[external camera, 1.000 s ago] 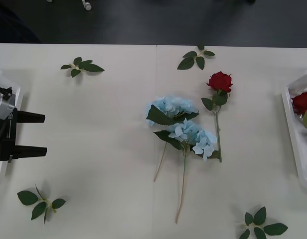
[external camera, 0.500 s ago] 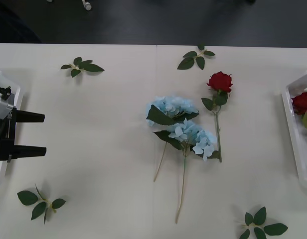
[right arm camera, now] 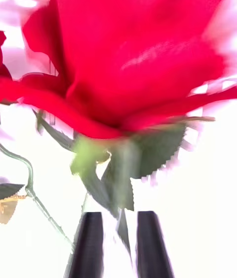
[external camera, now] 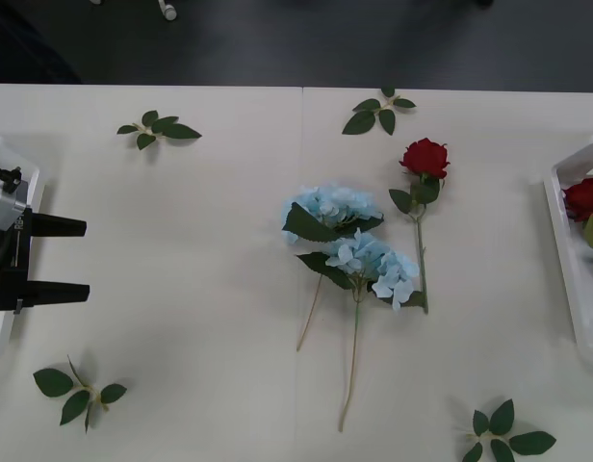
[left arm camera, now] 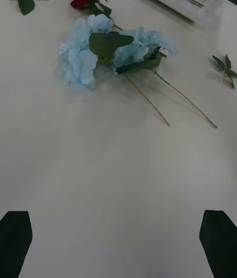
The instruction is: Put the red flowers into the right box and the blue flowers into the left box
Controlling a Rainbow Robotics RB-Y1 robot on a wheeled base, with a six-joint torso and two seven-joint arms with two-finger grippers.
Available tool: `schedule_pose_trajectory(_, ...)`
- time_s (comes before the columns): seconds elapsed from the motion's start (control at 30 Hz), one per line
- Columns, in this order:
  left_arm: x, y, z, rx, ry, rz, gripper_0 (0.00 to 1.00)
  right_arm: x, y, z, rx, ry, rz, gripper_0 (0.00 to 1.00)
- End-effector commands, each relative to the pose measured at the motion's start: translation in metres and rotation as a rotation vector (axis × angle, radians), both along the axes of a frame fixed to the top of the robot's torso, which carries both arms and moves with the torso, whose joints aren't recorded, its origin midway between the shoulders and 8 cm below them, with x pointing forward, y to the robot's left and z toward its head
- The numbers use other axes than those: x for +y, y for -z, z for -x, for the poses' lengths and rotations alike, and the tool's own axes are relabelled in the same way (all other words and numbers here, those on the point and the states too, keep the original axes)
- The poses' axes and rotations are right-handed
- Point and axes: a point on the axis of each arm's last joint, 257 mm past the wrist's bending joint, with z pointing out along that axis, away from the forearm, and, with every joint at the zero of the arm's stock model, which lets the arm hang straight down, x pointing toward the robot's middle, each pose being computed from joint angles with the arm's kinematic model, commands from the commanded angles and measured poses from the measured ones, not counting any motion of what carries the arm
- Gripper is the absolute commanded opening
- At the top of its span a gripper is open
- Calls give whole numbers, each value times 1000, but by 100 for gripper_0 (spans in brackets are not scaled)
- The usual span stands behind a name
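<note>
One red flower [external camera: 425, 157] lies on the table at centre right, its stem pointing toward me. Beside it lie two blue flowers [external camera: 330, 207], overlapping, also seen from the left wrist as the blue flowers [left arm camera: 81, 56]. The right box [external camera: 564, 241] at the right edge holds a red flower [external camera: 585, 197]. The left box [external camera: 17, 168] sits at the left edge. Over it my left gripper [external camera: 88, 258] is open and empty, its fingers pointing toward the table's middle. My right gripper [right arm camera: 120, 215] has its fingers partly open just below a red flower [right arm camera: 133, 46].
Loose green leaf sprigs lie at the back left [external camera: 160, 128], the back centre [external camera: 380, 113], the front left [external camera: 78, 390] and the front right [external camera: 503, 435]. Bare tabletop stretches between the left box and the flowers.
</note>
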Motion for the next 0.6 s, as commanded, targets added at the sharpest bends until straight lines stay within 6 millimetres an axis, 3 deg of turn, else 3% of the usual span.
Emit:
schedule_pose_trajectory(0.03, 1, -11, -4, -34, 18, -27, 100, -3, -17, -10, -36, -7, 6, 53)
schedule_pose_trajectory(0.37, 1, -11, -4, -34, 18, -27, 100, 13, -25, -18, -61, -29, -30, 52)
schedule_pose_trajectory(0.6, 1, -11, -4, -34, 18, -27, 100, 49, -54, -23, -65, -39, -162, 52)
